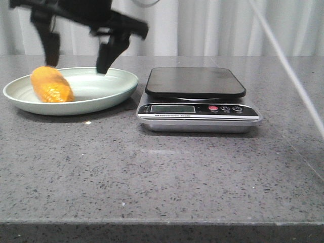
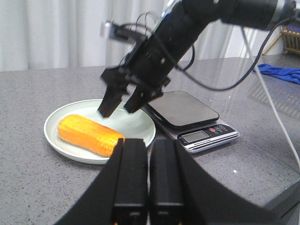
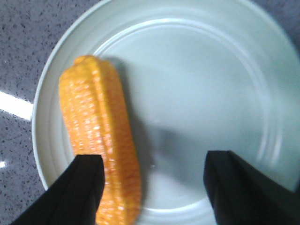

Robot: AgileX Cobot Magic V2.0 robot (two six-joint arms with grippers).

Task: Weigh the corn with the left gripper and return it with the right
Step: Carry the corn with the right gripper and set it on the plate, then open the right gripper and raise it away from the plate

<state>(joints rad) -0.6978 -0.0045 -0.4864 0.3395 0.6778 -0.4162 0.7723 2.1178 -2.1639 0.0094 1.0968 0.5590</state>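
The corn (image 1: 52,85) lies on its side in the pale green plate (image 1: 132,81), towards the plate's left part as seen from the front, on the bench (image 1: 152,177) just left of the kitchen scale (image 1: 195,81). The scale's black platform is bare, and I cannot read its display.

The right gripper (image 1: 77,66) hangs over the plate with its fingers spread wide and nothing between them. From its own wrist camera, one finger sits above the cob's end and the other over bare plate, so the corn is not being held. The left gripper (image 2: 149,145) is off to the side, well apart from the plate, with its fingers pressed together and nothing in them.

By my reckoning this looks like the close of the job: corn in the plate, the scale bare, and the returning arm open above the dish is what a finished return would look like. If so, only pulling the right arm clear is left. Still, the same layout would fit a start with nothing weighed, and these views alone cannot settle that.
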